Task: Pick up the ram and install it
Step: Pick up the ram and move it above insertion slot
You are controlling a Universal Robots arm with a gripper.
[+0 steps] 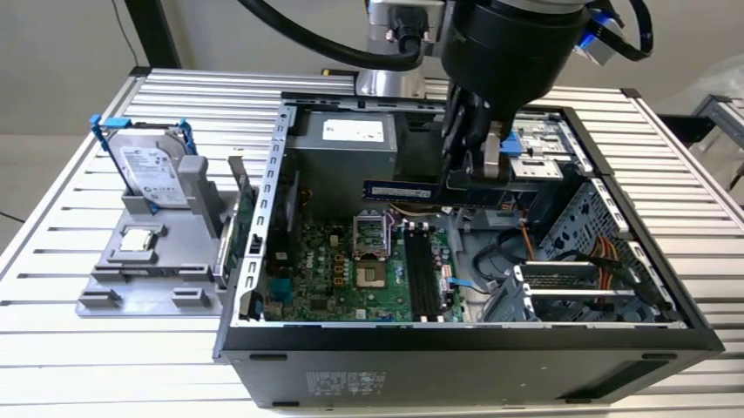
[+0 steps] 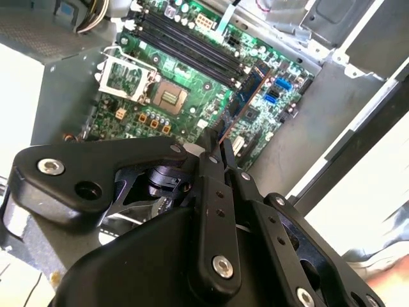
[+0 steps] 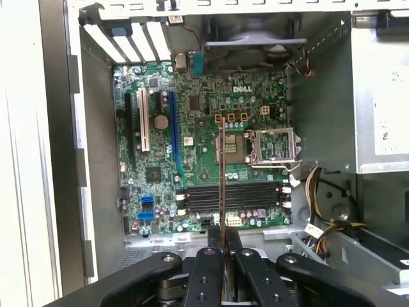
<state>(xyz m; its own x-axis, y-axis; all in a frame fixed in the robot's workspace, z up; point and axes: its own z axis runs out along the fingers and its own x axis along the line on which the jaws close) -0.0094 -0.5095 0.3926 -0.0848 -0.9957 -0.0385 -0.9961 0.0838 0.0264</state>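
while the jaws close narrow on the ram [image 1: 407,189], pinching it near the middle, the blue-green stick hangs level over the open computer case [image 1: 465,353], above the motherboard [image 1: 348,274] and not seated in it. in the exterior view its length reaches toward nine and three o'clock from the jaws, and the black arm [image 1: 511,43] comes down from twelve o'clock. in the first wrist view the ram [image 3: 222,166] shows edge-on as a thin line running out from between the jaws, crossing over the black memory slots [image 3: 233,197] and passing just beside the processor socket [image 3: 275,146]. in the second wrist view the ram [image 2: 246,96] shows as a dark strip slanting away from the jaw tips over the green board, with the memory slots [image 2: 185,45] and the socket [image 2: 167,96] beyond it. in the exterior view the memory slots [image 1: 424,279] lie at about six o'clock from the held stick, and the grey power supply [image 1: 343,148] sits at about ten o'clock from it. outside the case, at nine o'clock of it, a silver hard drive [image 1: 152,170] stands upright in a grey holder [image 1: 145,270] on the ribbed metal bench [image 1: 70,200], well apart from the ram, with a small square chip [image 1: 139,239] lying on the holder at six o'clock from the drive.
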